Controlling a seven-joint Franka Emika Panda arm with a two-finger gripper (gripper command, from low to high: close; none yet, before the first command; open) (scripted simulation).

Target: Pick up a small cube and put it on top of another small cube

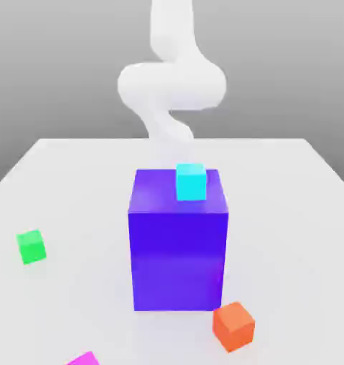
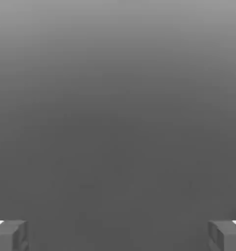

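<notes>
1. Magenta-pink cube (image 1: pixel 83 358) sits at the near edge of the white table (image 1: pixel 289 214), towards the exterior view's left, cut off by the frame.
2. The green cube (image 1: pixel 31 247) rests further back on the left, well apart from it.
3. Between them and the orange cube (image 1: pixel 234 326) stands a tall blue-violet block (image 1: pixel 178 249), with a cyan cube (image 1: pixel 190 182) on top.
4. The orange cube lies just beside the block's near right corner.
5. The white arm (image 1: pixel 173 85) rises behind the block.
6. The gripper (image 2: pixel 118 235) holds nothing, its fingers (image 2: pixel 10 235) spread wide.
</notes>
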